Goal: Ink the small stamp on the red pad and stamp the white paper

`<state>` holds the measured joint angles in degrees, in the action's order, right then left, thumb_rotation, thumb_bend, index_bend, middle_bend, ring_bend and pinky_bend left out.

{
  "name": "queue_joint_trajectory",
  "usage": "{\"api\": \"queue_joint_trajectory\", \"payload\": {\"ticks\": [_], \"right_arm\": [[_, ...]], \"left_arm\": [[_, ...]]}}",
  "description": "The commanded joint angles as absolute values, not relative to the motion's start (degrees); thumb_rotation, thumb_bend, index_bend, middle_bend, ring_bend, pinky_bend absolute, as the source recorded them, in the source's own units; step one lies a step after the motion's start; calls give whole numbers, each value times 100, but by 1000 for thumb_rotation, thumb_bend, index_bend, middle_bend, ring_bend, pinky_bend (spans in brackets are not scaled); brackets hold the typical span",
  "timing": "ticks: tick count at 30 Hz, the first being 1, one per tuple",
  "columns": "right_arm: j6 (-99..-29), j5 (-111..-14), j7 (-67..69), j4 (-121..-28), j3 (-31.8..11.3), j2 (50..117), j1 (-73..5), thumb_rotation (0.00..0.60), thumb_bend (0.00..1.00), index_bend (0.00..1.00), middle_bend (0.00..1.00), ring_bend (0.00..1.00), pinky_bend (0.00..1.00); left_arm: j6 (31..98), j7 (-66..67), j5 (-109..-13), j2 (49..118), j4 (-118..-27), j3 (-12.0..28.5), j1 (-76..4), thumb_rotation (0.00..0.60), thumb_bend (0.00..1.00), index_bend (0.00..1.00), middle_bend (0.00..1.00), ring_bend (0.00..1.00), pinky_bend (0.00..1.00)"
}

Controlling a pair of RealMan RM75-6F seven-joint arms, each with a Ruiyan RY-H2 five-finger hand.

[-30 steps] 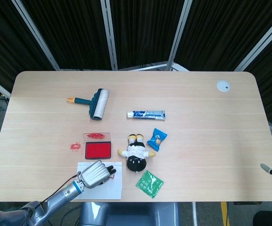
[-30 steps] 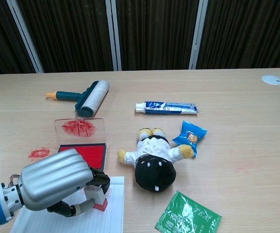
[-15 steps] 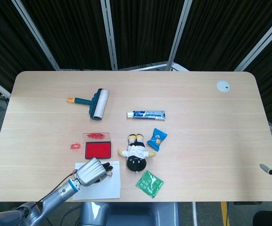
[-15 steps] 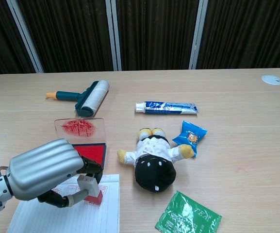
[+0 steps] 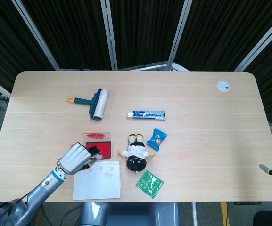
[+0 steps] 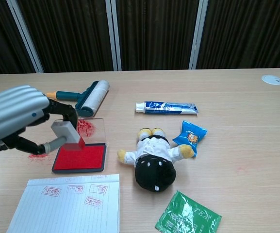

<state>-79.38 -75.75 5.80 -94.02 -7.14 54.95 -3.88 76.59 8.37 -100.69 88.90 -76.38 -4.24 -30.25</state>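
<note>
My left hand (image 6: 13, 114) (image 5: 76, 158) pinches the small stamp (image 6: 67, 134), a grey block with a red inked face, tilted in the air. The stamp hovers well above the red ink pad (image 6: 80, 158) (image 5: 103, 149), not touching it. In front of the pad lies the white lined paper (image 6: 67, 208) (image 5: 97, 181), bearing several red stamp marks (image 6: 79, 193) near its far edge. Of my right hand, only a slim grey tip (image 5: 267, 168) shows past the table's right edge.
The pad's clear lid (image 6: 79, 127), smeared red, lies behind the pad, and a red stain (image 6: 39, 154) marks the table to its left. A lint roller (image 6: 89, 98), toothpaste tube (image 6: 166, 107), plush doll (image 6: 152, 158), blue snack packet (image 6: 189, 135) and green tea packet (image 6: 188, 213) lie around.
My left hand has lifted the stamp off the paper and carried it back and left to above the red pad. The paper's stamp marks are now uncovered.
</note>
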Motion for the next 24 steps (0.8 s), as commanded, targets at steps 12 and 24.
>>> {"api": "queue_joint_trajectory", "payload": {"ticks": [12, 24], "right_arm": [[-7955, -7638, 509, -9470, -686, 5491, -391, 600, 0, 0, 0, 0, 0], [-7890, -7535, 360, -9482, -700, 5533, -429, 600, 0, 0, 0, 0, 0]], "left_arm": [[7176, 3, -9056, 8594, -6395, -290, -2655, 600, 468, 651, 592, 964, 995], [6821, -268, -9120, 9094, -5303, -410, -2694, 600, 469, 637, 573, 964, 995]]}}
